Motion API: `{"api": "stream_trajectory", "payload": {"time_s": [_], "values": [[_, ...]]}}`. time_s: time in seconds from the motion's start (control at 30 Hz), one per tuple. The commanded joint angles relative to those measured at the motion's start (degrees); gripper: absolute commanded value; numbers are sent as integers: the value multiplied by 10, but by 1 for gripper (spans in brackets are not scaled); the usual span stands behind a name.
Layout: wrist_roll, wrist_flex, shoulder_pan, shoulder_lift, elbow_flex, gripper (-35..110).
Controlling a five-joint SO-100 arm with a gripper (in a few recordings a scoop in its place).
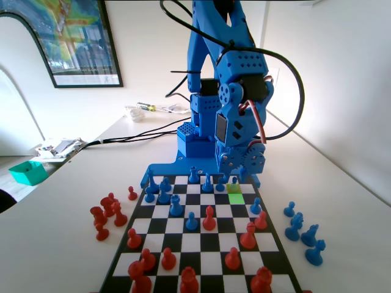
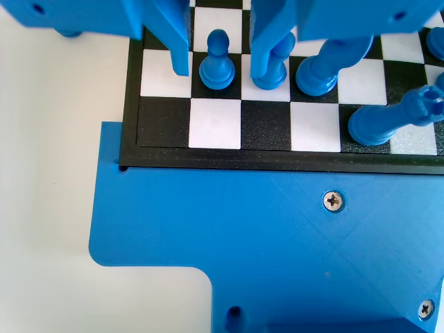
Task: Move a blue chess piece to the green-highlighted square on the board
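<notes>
Claw (image 2: 218,62) jaws apart, straddling the blue chess piece (image 2: 216,64): light, stiff, slick plastic, best pinched below its knob.

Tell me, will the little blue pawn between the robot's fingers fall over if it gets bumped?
Probably not easily: the blue pawn has a wide flared base and stands upright. It looks like light, stiff plastic, so it may slide instead. Its round knob could slip in the open end effector.
</notes>
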Motion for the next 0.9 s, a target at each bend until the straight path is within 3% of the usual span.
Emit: {"api": "stream_trajectory", "payload": {"time_s": [0.0,0.17,0.87], "values": [[-11,3,-2,8,-19,11],[-15,4,2,8,-25,1],[5,76,13,10,-123,1]]}}
